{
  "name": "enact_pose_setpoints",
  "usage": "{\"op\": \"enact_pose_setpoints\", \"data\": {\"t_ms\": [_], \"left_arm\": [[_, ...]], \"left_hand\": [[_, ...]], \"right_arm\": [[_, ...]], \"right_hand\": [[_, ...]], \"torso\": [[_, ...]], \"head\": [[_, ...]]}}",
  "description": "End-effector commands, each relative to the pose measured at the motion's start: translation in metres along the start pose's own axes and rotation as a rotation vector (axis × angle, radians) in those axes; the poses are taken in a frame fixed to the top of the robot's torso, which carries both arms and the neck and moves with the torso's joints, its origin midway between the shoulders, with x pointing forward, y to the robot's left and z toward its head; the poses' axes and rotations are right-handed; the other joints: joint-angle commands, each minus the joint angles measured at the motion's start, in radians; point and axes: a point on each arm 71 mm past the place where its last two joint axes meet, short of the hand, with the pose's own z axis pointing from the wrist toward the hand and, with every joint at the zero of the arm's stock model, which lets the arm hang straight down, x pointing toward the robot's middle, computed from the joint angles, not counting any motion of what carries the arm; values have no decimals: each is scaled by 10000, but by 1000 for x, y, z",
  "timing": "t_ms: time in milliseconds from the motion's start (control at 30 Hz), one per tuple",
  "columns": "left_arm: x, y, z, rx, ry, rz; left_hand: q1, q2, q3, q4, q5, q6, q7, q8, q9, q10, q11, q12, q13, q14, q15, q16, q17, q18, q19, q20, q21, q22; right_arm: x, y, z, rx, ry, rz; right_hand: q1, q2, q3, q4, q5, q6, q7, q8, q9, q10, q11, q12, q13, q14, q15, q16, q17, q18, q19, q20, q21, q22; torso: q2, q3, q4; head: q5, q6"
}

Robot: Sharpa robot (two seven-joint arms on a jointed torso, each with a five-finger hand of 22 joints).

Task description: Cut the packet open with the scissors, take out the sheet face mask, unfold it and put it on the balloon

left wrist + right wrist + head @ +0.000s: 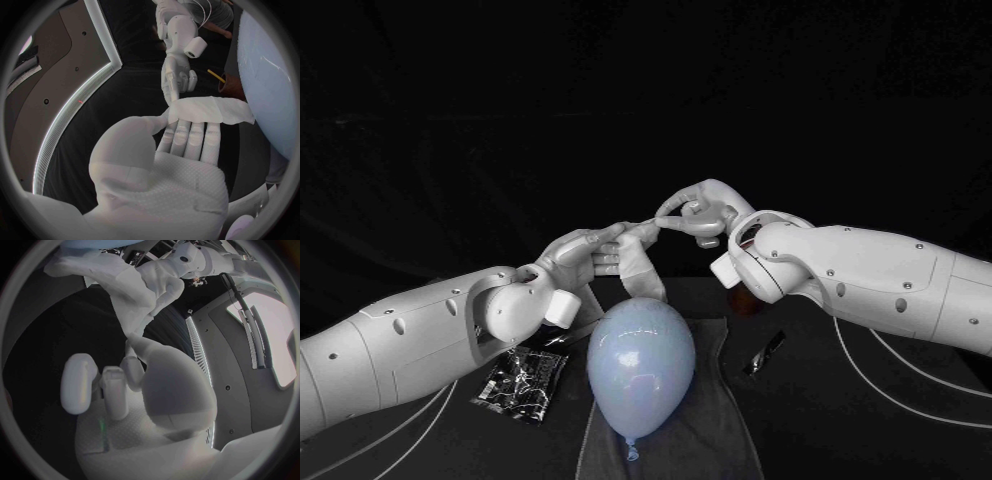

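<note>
The left hand (593, 252) and the right hand (695, 214) are both raised above the table (877, 420) and meet over the far end of the balloon (642, 358), with the sheet mask (640, 272) stretched between them. The left hand's fingers (189, 137) are almost straight and lie side by side. The mask crosses their tips as a pale band, and the thumb presses one end of it, so this hand is grasping the mask. The right hand is more curled, and it pinches the other end of the mask between thumb and fingertip. The right wrist view shows this best: a thin strip of the mask runs from the thumb tip up to the wider part, while the other fingers (115, 390) are bent inward and touch nothing. The head view shows what the wrist views do not: a loose part of the mask hangs down from the left hand and reaches the top of the balloon. The balloon lies on a grey cloth (718, 420). The opened packet (524, 380) lies on the table beside the balloon, under the left arm, and the scissors (764, 353) lie on its other side — both well apart from the fingers.
</note>
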Motion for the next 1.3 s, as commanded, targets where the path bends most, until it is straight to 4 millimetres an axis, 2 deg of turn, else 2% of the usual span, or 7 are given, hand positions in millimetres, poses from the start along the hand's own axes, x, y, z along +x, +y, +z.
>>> {"op": "enact_pose_setpoints", "data": {"t_ms": [33, 1300], "left_arm": [[2, -2, 0, 146, 77, 7], [2, -2, 0, 155, 75, 7]], "left_hand": [[-59, -60, 3, 19, 33, -43, 2, 51, 10, 65, 25, -25, 5, -33, -23, 0, 15, 175, 46, -29, 12, 0], [-80, -71, 0, 35, 32, -57, 20, 44, 8, 48, 39, -28, 3, -48, -13, -8, 13, 174, 51, -30, 11, 0]], "right_arm": [[0, 1, 0, -99, -11, 21], [1, 1, -1, -116, 41, 81]], "right_hand": [[7, 130, 57, -27, 50, 57, 20, 61, 14, 168, -98, 3, 270, 945, -89, 28, 2166, 58, 113, -25, 15, 1845], [-13, 127, 99, -52, 50, 30, 24, 89, 27, 164, -95, -9, 263, 943, -87, 25, 2160, 56, 118, -26, 24, 1848]], "torso": [[3, -1, 3], [0, -3, 1]], "head": [[-8, 1], [-3, 31]]}}
